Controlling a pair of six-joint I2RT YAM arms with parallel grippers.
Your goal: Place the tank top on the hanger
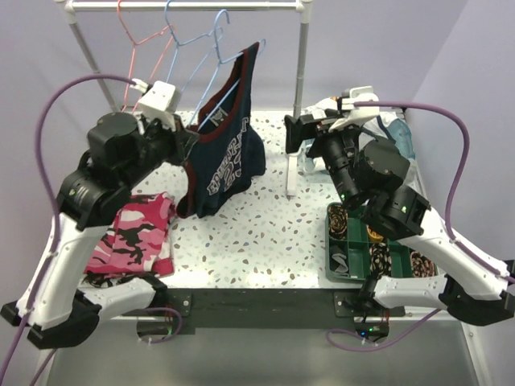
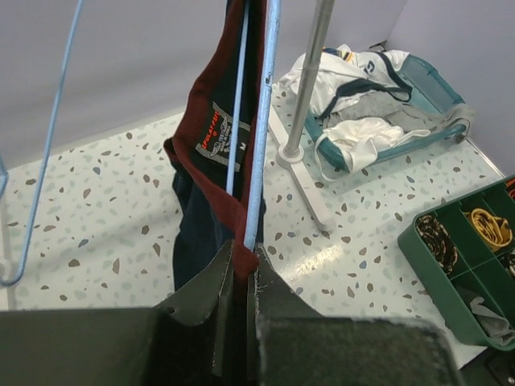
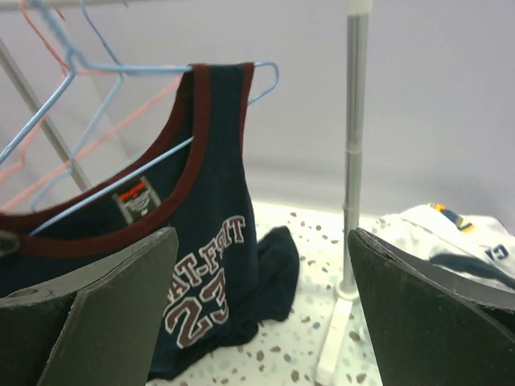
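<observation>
On the metal clothes rail (image 1: 185,6) at the far side of the speckled terrazzo table (image 1: 273,233), a thin light blue wire hanger (image 3: 137,69), hook up at the bar. Draped over its right-hand end by one shoulder strap, the navy blue sleeveless tank top (image 1: 229,157) with dark red trim and white lettering and number. Lower bar of the hanger visible through the neck opening in the right wrist view. Other side of the neckline pulled low and leftward, off the hanger's arm. Lower hem apparently bunched on the tabletop near the rail's upright post (image 1: 302,72).

Left gripper (image 2: 241,256) pinched tight on the dark red trim of the neckline, blue wire running down to the fingertips right alongside; impossible to tell whether the wire is caught in the pinch as well. Right gripper (image 3: 261,233) spread wide with nothing between its dark fingers (image 3: 121,297), hovering by the rail's upright post, to the right of the tank top and apart from it.

Further left on the rail, a pink wire hanger (image 1: 149,36) and a second light blue one (image 1: 171,24). Near the left arm, a pink, black and white camouflage cloth (image 1: 138,233) flat on the table. By the right arm, a green compartment tray (image 1: 330,241). Beyond the post, a teal basket (image 2: 434,80) of white garments (image 2: 354,72).
</observation>
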